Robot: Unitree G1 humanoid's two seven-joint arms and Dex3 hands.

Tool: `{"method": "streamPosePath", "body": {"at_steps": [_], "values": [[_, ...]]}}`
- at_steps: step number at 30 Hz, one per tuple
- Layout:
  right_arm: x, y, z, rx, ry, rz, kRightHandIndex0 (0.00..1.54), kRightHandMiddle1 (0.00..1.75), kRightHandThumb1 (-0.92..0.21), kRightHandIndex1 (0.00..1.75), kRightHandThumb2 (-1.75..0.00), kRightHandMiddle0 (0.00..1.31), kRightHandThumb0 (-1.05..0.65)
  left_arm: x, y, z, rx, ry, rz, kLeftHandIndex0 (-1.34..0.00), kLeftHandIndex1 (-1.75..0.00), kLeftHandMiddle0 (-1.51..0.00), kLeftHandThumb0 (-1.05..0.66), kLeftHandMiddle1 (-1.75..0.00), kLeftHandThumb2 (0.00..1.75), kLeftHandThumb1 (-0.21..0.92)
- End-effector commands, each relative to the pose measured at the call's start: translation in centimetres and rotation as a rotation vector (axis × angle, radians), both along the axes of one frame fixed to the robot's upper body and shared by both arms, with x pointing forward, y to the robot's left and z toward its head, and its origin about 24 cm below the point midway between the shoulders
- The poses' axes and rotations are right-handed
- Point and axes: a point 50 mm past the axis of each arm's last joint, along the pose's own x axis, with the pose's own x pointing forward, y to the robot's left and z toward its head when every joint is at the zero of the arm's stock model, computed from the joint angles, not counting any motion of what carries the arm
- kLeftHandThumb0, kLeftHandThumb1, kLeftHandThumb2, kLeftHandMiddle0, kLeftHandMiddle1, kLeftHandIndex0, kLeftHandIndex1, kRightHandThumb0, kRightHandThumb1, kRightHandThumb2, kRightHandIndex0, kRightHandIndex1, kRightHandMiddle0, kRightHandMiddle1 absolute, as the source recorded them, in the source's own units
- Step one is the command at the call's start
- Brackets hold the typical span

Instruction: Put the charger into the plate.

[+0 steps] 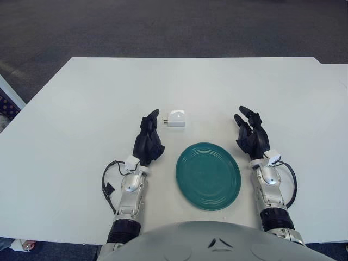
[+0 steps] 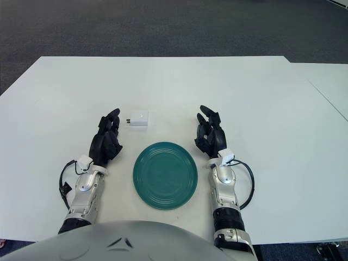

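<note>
A small white charger (image 1: 176, 118) lies on the white table, its plug pins pointing left. A teal plate (image 1: 208, 175) sits near the table's front edge, in front of and slightly right of the charger, and holds nothing. My left hand (image 1: 149, 138) hovers over the table left of the plate, fingers relaxed and open, its fingertips a short way left of the charger. My right hand (image 1: 251, 135) rests right of the plate, open and holding nothing.
The white table (image 1: 109, 92) stretches wide behind the charger. A second table edge (image 1: 334, 68) adjoins at the far right. Dark carpet lies beyond. My torso (image 1: 217, 242) shows at the bottom.
</note>
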Motion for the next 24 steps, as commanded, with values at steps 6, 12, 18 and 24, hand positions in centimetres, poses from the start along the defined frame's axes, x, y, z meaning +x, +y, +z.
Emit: {"method": "streamPosePath", "body": {"at_steps": [6,12,18,24], "values": [[-3.2,0.0,-4.7,0.079,0.225,-0.053,0.31,0.73,-0.92,0.02,-0.71,0.00,-0.67,-2.4,0.5,-2.7,0.014,0.157,0.086,0.00,-0.76,-0.22,-0.99,-0.02,0.94,0.92],[-3.1,0.1,-4.7,0.077,0.222,-0.051,0.32,0.75,-0.92,0.02,-0.71,0.00,-0.67,-2.1,0.5,-2.3,0.017,0.140,0.101,0.00,-0.78,-0.21,-0.98,-0.02,0.94,0.92],[-3.0,0.1,-4.7,0.074,0.225,-0.055,0.34,0.79,-0.92,0.02,-0.71,0.00,-0.67,-0.1,0.8,0.6,0.107,0.034,0.122,0.00,-0.75,-0.22,-0.96,-0.01,0.93,0.92],[-3.0,0.1,-4.8,0.073,0.230,-0.061,0.34,0.80,-0.92,0.02,-0.70,0.00,-0.67,1.3,0.8,3.8,0.322,-0.118,0.163,0.00,-0.70,-0.21,-0.95,-0.01,0.87,0.92]]}}
